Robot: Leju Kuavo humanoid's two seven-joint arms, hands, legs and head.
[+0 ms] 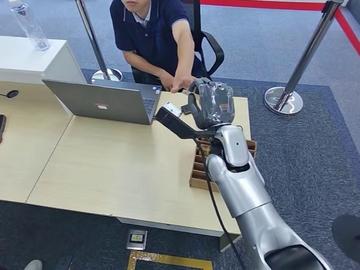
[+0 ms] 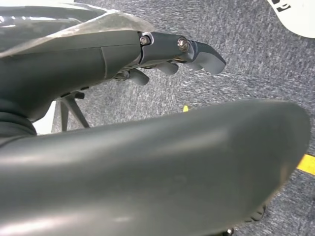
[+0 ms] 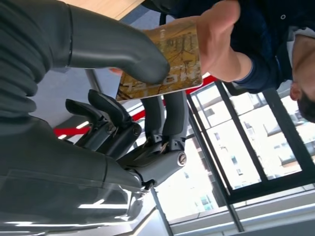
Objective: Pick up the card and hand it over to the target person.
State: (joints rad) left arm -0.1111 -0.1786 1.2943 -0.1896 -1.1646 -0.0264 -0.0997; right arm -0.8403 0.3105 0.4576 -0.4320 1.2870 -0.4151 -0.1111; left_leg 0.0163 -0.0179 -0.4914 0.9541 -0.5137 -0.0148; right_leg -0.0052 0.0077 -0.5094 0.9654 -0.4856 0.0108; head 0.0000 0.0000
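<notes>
The card [image 3: 167, 64], gold-brown with a printed pattern, is pinched between the thumb [image 3: 122, 49] and fingers of my right hand [image 3: 111, 123]. The seated person's hand [image 3: 217, 34] grips the card's other end. In the head view my right hand [image 1: 211, 104] is raised over the table's far edge, right at the person's outstretched hand [image 1: 178, 83]. My left hand [image 2: 167, 49] hangs over the grey carpet with its fingers stretched out and nothing in them.
An open laptop [image 1: 102, 101] stands on the wooden table [image 1: 106, 163], left of my hand. A wooden box with compartments [image 1: 198, 169] lies under my right forearm. A water bottle [image 1: 27, 25] stands on the white counter. A stanchion base [image 1: 283, 100] is at the right.
</notes>
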